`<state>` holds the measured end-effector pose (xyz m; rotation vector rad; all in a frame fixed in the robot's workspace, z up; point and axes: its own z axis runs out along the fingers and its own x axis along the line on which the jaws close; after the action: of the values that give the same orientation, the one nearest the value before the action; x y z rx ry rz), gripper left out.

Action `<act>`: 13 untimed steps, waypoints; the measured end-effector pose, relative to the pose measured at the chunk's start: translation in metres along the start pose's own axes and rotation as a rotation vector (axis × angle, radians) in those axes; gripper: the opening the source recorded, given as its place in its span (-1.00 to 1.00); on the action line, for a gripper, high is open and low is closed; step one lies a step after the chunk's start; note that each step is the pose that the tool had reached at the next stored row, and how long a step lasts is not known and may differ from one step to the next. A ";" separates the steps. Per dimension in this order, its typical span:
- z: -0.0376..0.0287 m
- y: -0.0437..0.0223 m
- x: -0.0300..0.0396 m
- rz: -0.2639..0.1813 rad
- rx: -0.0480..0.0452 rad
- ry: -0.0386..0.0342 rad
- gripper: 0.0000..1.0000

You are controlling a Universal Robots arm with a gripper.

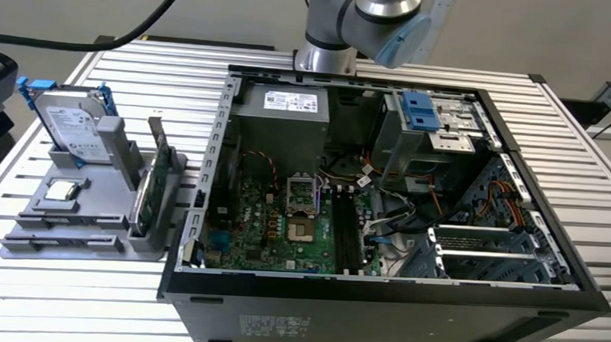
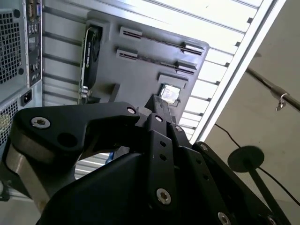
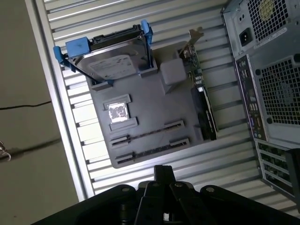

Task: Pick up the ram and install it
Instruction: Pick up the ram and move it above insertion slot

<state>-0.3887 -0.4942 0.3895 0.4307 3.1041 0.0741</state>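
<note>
Jaws sit together, tip to tip, with nothing visible between them in both wrist views. They hang well above the grey tray [image 3: 150, 105] and touch nothing. On the exterior view's clock face the arm [image 1: 369, 19] comes in at 12 o'clock and the open computer case [image 1: 382, 317] fills the centre out to 3 o'clock. The tray lies on the slatted bench [image 1: 83, 308] at 9 o'clock, just beside the case.

On the tray, the hard drive [image 1: 75, 126] stands at the 12 o'clock end and the tall green card [image 1: 153, 184] stands on edge along the 3 o'clock side. The processor [image 1: 62, 191] lies near the middle, and two long slotted holders run across the 6 o'clock end. I take the ram [image 3: 149, 133] to be the thin dark line seated edge-on in the holder nearer the processor. The second holder shows a similar line, and in neither can I tell a stick from a bare groove. The long black slots [image 1: 346, 233] on the motherboard, toward 6 o'clock inside the case, look unfilled, so by my reading nothing is installed yet.

A stick like this should be light and stiff, but thin and easily harmed. The chips and the contact edge want no squeezing, and it could crack if pushed askew. The sound place to grip, I judge, is across the two flat faces near the middle of the upper edge, so that it lifts level and upright.
</note>
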 end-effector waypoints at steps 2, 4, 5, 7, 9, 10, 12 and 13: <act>0.0000 0.0000 0.0001 0.007 0.0000 -0.0003 -1.00; 0.0000 -0.0001 0.0002 0.014 0.0000 -0.0007 -1.00; 0.0000 -0.0001 0.0003 0.017 0.0000 -0.0008 -1.00; 0.0000 -0.0001 0.0004 0.024 0.0001 -0.0011 -1.00; 0.0000 -0.0001 0.0004 0.030 0.0000 -0.0015 -1.00; 0.0000 -0.0001 0.0005 0.034 0.0000 -0.0016 -1.00; 0.0000 -0.0002 0.0006 0.040 0.0001 -0.0019 -1.00; 0.0000 -0.0002 0.0006 0.043 0.0000 -0.0021 -1.00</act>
<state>-0.3893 -0.4942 0.3895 0.4979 3.0930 0.0738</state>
